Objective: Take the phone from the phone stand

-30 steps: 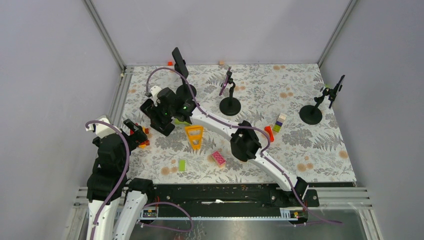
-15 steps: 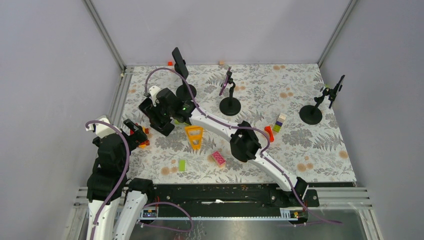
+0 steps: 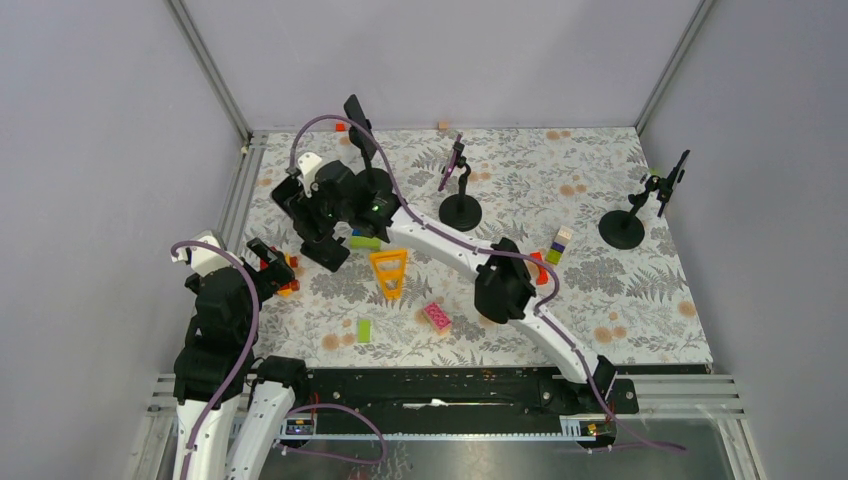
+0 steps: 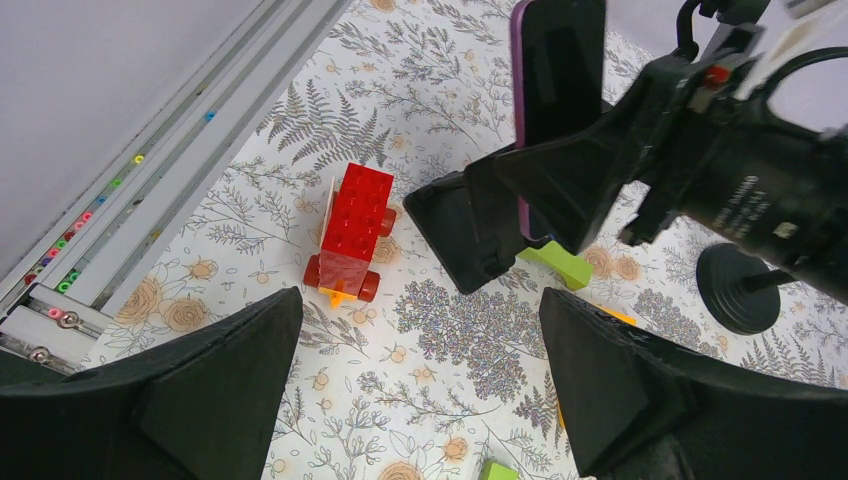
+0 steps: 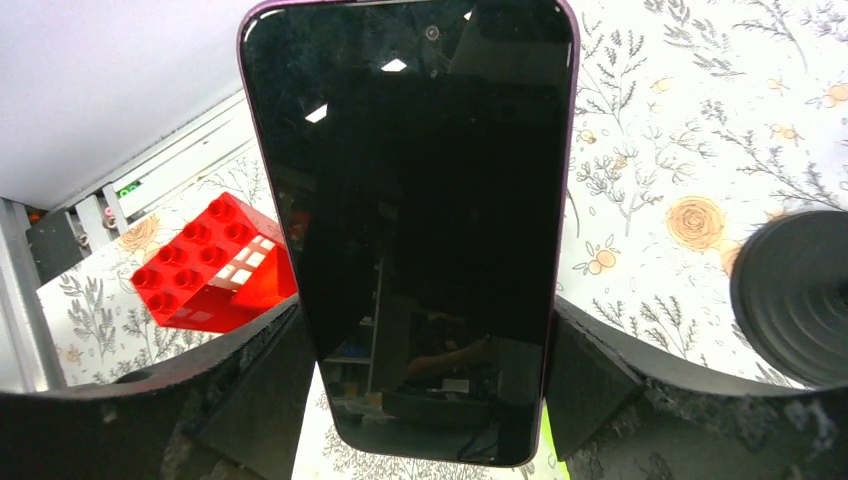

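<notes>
The phone (image 5: 410,200) is a dark slab with a purple rim. My right gripper (image 5: 425,370) is shut on its two long edges near its lower end. No clamp shows on it in the right wrist view. A phone stand's round black base (image 5: 795,290) sits on the table just to its right. In the left wrist view the phone (image 4: 555,70) rises from between the right gripper's fingers (image 4: 460,235). In the top view the right gripper (image 3: 315,232) is at the back left, with a dark upright phone (image 3: 358,125) just behind it. I cannot tell there whether that is the held one. My left gripper (image 4: 418,330) is open over a red brick.
Two more stands hold phones, one mid-back (image 3: 460,212) and one at the right (image 3: 622,230). A red brick (image 4: 350,225) lies by the left rail (image 4: 200,130). A green block (image 4: 555,265), an orange triangle (image 3: 388,272) and a pink brick (image 3: 437,316) lie mid-table.
The right gripper's jaws came in slightly on the phone. The gripper and wrist then shifted up in the top view. The left arm has not moved.
</notes>
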Robot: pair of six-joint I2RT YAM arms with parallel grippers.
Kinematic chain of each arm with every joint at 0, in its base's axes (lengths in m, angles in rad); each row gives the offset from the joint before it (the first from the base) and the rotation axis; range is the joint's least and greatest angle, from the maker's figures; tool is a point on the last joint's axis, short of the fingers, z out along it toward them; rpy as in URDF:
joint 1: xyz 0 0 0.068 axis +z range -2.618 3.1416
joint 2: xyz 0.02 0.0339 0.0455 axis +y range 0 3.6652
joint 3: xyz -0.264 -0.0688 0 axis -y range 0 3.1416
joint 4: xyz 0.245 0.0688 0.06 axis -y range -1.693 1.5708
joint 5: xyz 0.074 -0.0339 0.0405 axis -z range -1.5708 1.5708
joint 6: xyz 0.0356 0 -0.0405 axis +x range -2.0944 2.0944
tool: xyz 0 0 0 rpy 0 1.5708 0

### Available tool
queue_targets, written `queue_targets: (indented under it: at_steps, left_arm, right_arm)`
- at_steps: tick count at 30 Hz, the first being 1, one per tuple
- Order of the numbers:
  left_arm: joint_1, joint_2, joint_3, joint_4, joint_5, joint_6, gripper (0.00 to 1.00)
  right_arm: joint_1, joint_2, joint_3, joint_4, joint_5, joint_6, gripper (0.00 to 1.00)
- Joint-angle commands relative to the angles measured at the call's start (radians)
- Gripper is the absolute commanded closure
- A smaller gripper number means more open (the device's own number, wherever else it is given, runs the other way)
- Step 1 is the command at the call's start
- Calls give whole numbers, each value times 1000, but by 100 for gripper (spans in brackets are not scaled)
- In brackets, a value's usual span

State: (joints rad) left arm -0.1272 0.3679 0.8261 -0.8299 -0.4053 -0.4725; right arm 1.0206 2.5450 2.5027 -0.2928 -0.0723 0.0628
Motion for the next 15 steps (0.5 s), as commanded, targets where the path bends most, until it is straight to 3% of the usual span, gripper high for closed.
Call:
queue_targets:
  at_steps: [1,8,15]
  left_arm:
    - [-2,-8,13,29,-20,-5,1]
    - [0,-4,13,29,-15,-7,1]
    - [0,-2,10,37,-3,-6,1]
  right_arm:
    - [-5,-180,-74,92,52,6,38]
    - [-21,-372,-345,111,102,3,37]
    - [-26,-702,-873,367,175,44,36]
